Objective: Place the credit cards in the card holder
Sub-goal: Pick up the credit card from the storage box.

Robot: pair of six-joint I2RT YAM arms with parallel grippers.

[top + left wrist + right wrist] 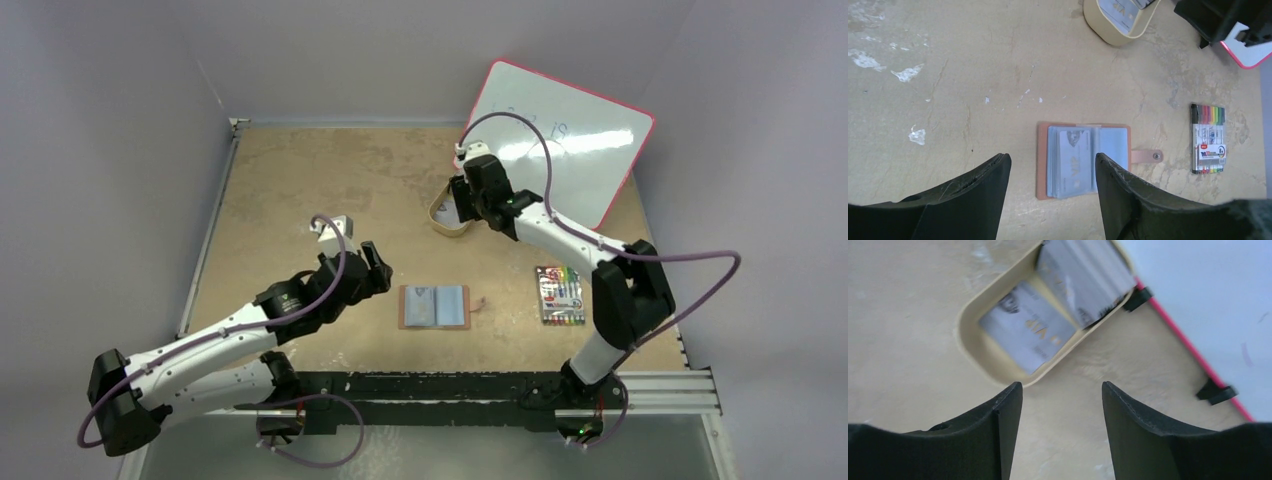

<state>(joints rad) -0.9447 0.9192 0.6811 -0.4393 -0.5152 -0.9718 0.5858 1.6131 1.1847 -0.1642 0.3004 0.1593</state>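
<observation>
The reddish-brown card holder [404, 307] lies open on the table's middle front, snap tab to the right; in the left wrist view [1042, 165] a grey card [1075, 161] sits in its clear sleeves. Two grey credit cards [1027, 326] [1083, 275] lie in the tan oval tray [972, 340], also seen in the left wrist view [1118, 14]. My left gripper [373, 268] [1053, 161] is open and empty, just left of the holder. My right gripper [462, 207] [1062, 388] is open and empty, above the tray [441, 222].
A pack of coloured markers [559, 295] [1208, 138] lies right of the holder. A white board with a red rim [560, 135] leans at the back right, close behind the tray. The table's left edge [210, 230] is raised.
</observation>
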